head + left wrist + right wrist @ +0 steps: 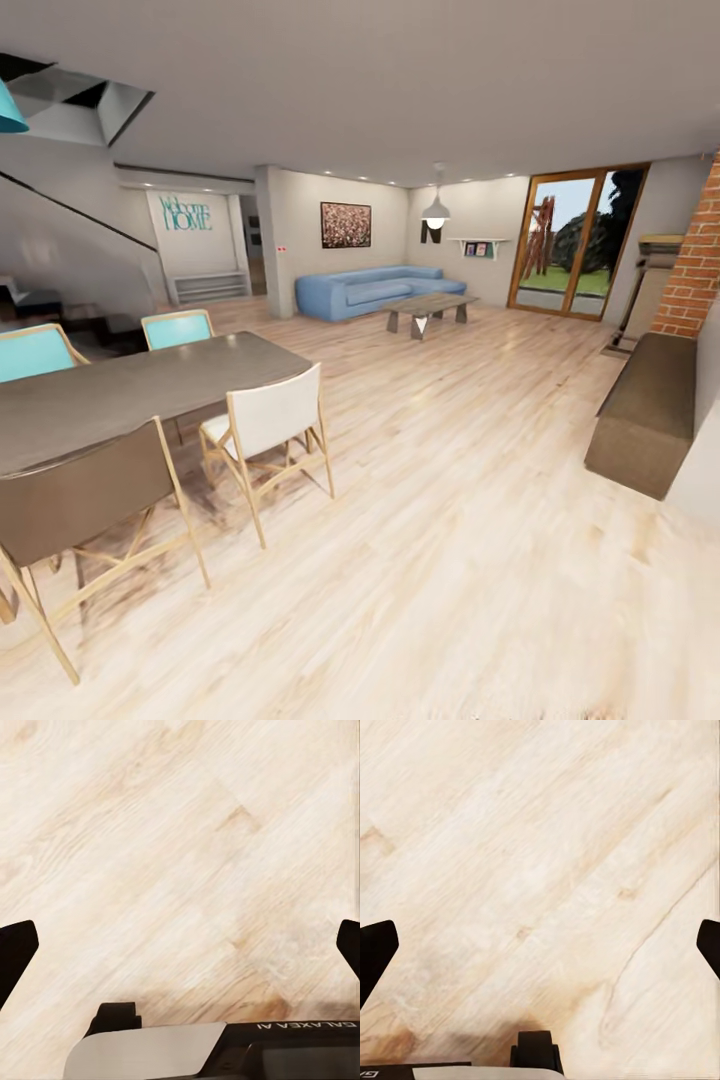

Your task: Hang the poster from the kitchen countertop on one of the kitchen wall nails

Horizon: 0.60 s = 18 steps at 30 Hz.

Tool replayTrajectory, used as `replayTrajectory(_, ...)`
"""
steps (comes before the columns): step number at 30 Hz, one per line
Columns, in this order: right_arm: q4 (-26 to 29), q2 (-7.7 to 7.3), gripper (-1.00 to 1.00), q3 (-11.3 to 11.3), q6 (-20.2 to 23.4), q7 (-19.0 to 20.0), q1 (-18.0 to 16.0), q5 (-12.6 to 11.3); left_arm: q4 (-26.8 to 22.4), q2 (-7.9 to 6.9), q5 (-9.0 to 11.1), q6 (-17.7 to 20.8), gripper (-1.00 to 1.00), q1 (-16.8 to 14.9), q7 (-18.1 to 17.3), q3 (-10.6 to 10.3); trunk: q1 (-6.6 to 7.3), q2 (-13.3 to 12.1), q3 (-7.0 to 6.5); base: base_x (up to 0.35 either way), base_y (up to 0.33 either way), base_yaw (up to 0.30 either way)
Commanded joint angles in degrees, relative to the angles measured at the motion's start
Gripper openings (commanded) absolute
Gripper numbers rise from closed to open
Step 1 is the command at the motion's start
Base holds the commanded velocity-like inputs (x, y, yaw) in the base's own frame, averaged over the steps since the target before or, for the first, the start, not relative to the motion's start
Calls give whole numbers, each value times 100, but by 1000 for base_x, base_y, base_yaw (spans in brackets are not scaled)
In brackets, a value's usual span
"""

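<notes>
Two hands, left hand (180,945) and right hand (540,945), both spread wide, empty, above pale wood floor (470,560). Ahead: dining desk (120,390), chairs, blue sofa (375,290).

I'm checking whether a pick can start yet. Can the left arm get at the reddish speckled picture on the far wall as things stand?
Probably not. The reddish speckled picture hangs on the far wall behind the blue sofa, across a long stretch of wooden floor. The left end effector is open over bare floor, nowhere near it.

Dining table (110,395) cut off at left edge, brick wall (693,265) cropped at right, shelf items (477,249) too small to identify
</notes>
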State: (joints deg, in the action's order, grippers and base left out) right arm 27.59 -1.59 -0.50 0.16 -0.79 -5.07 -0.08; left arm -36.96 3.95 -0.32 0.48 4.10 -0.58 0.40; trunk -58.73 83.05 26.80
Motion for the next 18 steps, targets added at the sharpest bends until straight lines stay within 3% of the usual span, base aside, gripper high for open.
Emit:
replayTrajectory(1, 1, 1, 100, -3, 2, -7, -3, -1, -12, 3, -3, 5, 100, 4, -7, 4, 0, 3, 3, 0, 0, -300)
replayTrajectory(18, 1, 1, 100, 1, 28, 9, -3, -10, -12, 1, -3, -1, 100, 4, -7, 9, 0, 3, -30, 0, 0, -234)
